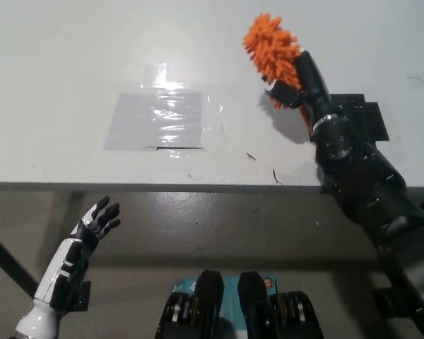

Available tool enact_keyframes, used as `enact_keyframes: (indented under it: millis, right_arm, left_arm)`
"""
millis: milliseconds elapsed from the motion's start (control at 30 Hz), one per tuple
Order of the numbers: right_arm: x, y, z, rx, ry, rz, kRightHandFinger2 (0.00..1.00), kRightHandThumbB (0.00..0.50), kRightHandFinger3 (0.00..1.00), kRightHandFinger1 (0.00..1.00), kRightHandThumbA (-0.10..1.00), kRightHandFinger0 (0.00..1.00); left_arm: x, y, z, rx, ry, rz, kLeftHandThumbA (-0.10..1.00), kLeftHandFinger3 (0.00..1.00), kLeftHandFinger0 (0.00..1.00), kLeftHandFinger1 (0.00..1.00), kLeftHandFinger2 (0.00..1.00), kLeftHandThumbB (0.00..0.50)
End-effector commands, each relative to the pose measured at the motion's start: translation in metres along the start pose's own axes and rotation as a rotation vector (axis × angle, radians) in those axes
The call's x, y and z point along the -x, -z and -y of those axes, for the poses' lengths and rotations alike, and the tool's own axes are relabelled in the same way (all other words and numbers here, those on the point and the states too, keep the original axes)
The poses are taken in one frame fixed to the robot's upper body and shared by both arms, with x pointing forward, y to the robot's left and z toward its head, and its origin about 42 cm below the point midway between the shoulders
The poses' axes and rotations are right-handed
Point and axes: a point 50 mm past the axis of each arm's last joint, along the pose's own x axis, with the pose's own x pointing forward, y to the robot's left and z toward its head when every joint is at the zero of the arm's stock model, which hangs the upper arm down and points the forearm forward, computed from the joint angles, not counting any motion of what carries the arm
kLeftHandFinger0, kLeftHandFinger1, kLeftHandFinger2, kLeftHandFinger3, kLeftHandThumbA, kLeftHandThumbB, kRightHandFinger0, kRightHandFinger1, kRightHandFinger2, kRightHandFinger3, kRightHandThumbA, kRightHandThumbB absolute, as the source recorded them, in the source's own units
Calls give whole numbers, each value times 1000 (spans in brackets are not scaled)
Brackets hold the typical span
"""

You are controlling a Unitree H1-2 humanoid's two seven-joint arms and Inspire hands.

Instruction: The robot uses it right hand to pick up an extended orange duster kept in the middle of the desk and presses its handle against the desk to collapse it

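- The black right robot hand is over the right part of the white counter, its fingers wrapped around the orange duster.
- The duster's fluffy head sticks out up and to the left of the grip; its handle is hidden behind the hand and wrist.
- A black mat lies under the right forearm.
- A shiny taped plastic sheet sits left of the duster.
- The white left robot hand hangs below the near counter edge, fingers spread, holding nothing.
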Motion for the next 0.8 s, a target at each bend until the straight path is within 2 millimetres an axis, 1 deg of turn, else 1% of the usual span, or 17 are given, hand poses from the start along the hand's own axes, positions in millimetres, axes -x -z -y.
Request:
enact_keyframes:
  millis: [0, 33, 67, 167, 200, 233, 267, 300, 400, 433, 467, 533, 567, 633, 667, 733, 767]
  right_arm:
    - [37, 90, 23, 216, -186, -485, 454, 52, 297, 233, 103, 0]
    - [38, 93, 26, 232, -190, -509, 613, 49, 515, 378, 69, 102]
    - [39, 94, 27, 238, -191, -516, 646, 47, 566, 441, 48, 170]
    - [39, 94, 27, 240, -193, -519, 632, 45, 560, 438, 47, 161]
    - [42, 102, 37, 262, -202, -540, 803, 72, 672, 779, -11, 609]
    - [42, 101, 37, 263, -202, -540, 745, 68, 673, 745, -11, 590]
    - [46, 108, 43, 280, -206, -550, 836, 32, 783, 802, 36, 614]
    - [48, 111, 46, 288, -213, -557, 868, 42, 889, 876, 65, 732]
    - [48, 111, 46, 289, -215, -559, 853, 44, 896, 860, 68, 723]
    - [51, 116, 51, 300, -213, -579, 603, 9, 747, 630, 64, 536]
    - [56, 124, 58, 317, -210, -608, 550, 17, 726, 468, 61, 335]
    - [56, 124, 58, 318, -211, -609, 480, 4, 684, 397, 60, 272]
    - [55, 123, 62, 298, -177, -592, 392, 23, 493, 367, 52, 254]
    - [52, 120, 69, 272, -125, -565, 333, 31, 381, 328, 40, 228]
    - [41, 105, 76, 250, -62, -486, 160, 85, 187, 115, 56, 13]
    - [29, 89, 83, 215, -16, -413, 66, 125, 78, 25, 74, 0]
    - [13, 62, 94, 184, 31, -301, 39, 129, 26, 5, 71, 0]
  left_arm:
    - [-8, -15, -11, -40, -1, 81, 1000, 1000, 1000, 1000, 1000, 295]
    - [-8, -15, -12, -44, -3, 81, 1000, 1000, 1000, 1000, 1000, 295]
    - [-8, -15, -12, -46, -4, 81, 1000, 1000, 1000, 1000, 1000, 293]
    - [-8, -15, -12, -46, -4, 81, 1000, 1000, 1000, 1000, 1000, 293]
    - [-8, -16, -12, -47, -2, 84, 1000, 1000, 1000, 1000, 1000, 283]
    - [-8, -16, -12, -47, -2, 84, 1000, 1000, 1000, 1000, 1000, 283]
    - [-8, -16, -14, -46, -6, 85, 1000, 1000, 1000, 1000, 1000, 290]
    - [-8, -17, -14, -47, -9, 85, 1000, 1000, 1000, 1000, 1000, 291]
    - [-8, -17, -15, -47, -9, 85, 1000, 1000, 1000, 1000, 1000, 292]
    - [-8, -16, -14, -41, -9, 83, 1000, 1000, 1000, 1000, 1000, 292]
    - [-6, -14, -13, -31, -8, 80, 1000, 1000, 1000, 1000, 1000, 292]
    - [-6, -14, -13, -31, -8, 80, 1000, 1000, 1000, 1000, 1000, 292]
    - [-4, -14, -13, -35, -7, 75, 1000, 1000, 1000, 1000, 1000, 293]
    - [-1, -13, -13, -38, -8, 66, 1000, 1000, 1000, 1000, 1000, 294]
    - [1, -12, -12, -35, -14, 61, 1000, 1000, 1000, 1000, 1000, 297]
    - [3, -11, -11, -30, -18, 58, 1000, 1000, 1000, 1000, 1000, 307]
    - [3, -10, -10, -21, -22, 58, 1000, 1000, 1000, 1000, 1000, 321]
